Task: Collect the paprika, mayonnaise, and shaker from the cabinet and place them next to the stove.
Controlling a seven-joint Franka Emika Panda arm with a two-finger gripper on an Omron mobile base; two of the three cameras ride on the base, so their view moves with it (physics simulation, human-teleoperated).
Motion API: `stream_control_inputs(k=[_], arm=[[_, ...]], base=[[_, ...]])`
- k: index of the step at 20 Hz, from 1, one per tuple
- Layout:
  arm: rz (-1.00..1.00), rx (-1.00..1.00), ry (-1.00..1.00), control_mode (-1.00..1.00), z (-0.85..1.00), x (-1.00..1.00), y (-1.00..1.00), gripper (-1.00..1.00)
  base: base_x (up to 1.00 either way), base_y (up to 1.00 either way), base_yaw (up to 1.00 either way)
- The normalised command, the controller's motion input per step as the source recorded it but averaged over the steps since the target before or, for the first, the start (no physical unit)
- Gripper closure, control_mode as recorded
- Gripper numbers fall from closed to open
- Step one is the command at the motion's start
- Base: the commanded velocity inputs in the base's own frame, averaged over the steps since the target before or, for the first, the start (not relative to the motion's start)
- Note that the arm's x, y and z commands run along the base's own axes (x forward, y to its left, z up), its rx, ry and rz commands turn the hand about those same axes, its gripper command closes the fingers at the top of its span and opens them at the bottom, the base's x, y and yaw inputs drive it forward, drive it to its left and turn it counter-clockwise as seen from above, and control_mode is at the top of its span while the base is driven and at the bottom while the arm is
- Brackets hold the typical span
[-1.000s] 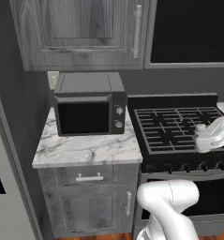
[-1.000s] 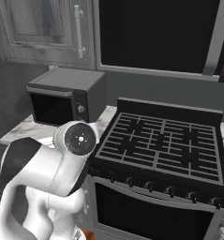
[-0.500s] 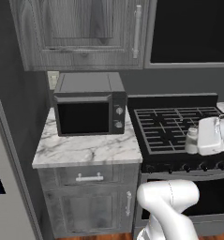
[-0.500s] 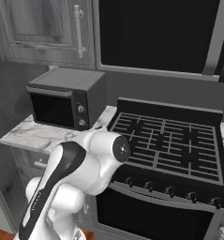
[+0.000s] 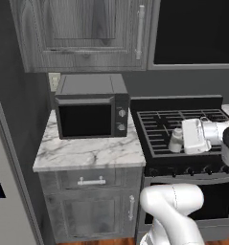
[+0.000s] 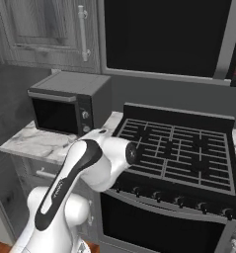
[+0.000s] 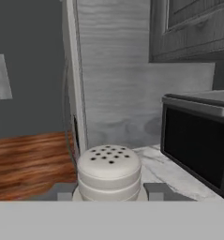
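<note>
1. Presently, the tiny beige-white tapered shaker [image 5: 176,140] with its perforated rounded top is gripped between the closed fingers of the white two-finger gripper [image 5: 181,139]; in the hand view the shaker [image 7: 109,172] sits squarely between the two dark finger tips [image 7: 156,191].
2. The shaker is held above the grey grid grates of the black gas stove [image 5: 159,125], toward the stove's left part, at about 3 o'clock from the black countertop microwave [image 5: 91,106].
3. The carrying step for the shaker is judged to be in hand: it is out of the grey wood-grain cabinet [image 5: 82,33] and not yet set down.
4. A bare strip of white marble counter [image 5: 85,152] is seen at 6 o'clock of the microwave, just beside the stove's left edge.
5. For the next move, a swing toward 9 o'clock over that strip is likely called for, then a lowering until the base is seated upright, and only then a release.
6. The microwave's side should be given room during the swing.
</note>
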Motion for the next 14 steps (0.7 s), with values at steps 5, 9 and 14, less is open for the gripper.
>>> stream_control_inputs(k=[5,9,14], arm=[[0.14,0.08,0.01,-1.0,-0.19,0.68,0.26,1.0],[0.14,0.06,0.0,-1.0,-0.19,0.69,0.19,1.0],[0.13,0.01,0.0,-1.0,-0.31,0.49,0.03,1.0]], base=[[0.0,0.0,0.0],[0.0,0.0,0.0],[0.0,0.0,0.0]])
